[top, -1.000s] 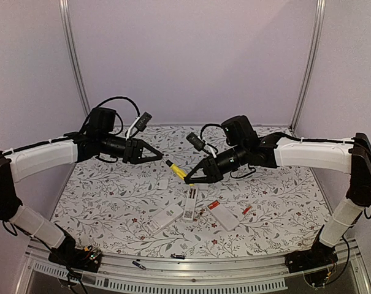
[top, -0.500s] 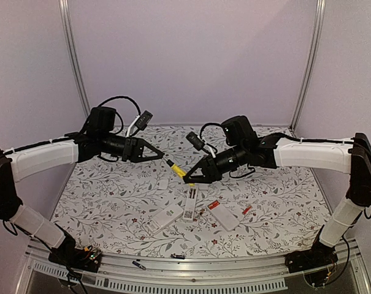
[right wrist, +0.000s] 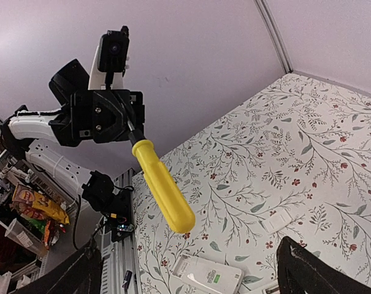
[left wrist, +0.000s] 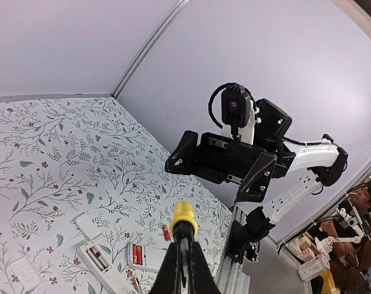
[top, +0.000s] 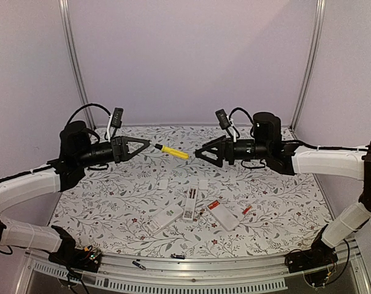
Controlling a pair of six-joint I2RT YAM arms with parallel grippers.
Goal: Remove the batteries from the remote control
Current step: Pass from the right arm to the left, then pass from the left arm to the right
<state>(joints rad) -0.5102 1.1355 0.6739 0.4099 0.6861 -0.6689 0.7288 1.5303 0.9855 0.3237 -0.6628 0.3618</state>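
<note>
My left gripper (top: 149, 146) is shut on the black tip of a yellow-handled tool (top: 173, 152), held level above the table. In the left wrist view the fingers (left wrist: 173, 269) close just behind the yellow handle (left wrist: 184, 217). My right gripper (top: 200, 155) is open and empty, a little to the right of the handle's free end and apart from it. Three white remotes lie below: one (top: 164, 217) face down, one (top: 190, 205) open, and one (top: 224, 215) with red-orange batteries (left wrist: 136, 254) in its bay. A loose red battery (top: 246, 210) lies to its right.
Two small white battery covers (top: 162, 182) (top: 203, 184) lie behind the remotes on the floral tablecloth (top: 111, 196). A small dark item (top: 178, 256) lies near the front edge, by the metal rail (top: 185, 269). Purple walls enclose the table.
The right gripper opened and let go of the yellow handle, then drew back to the right. The left arm pulled back left and up with the tool in its grip.
</note>
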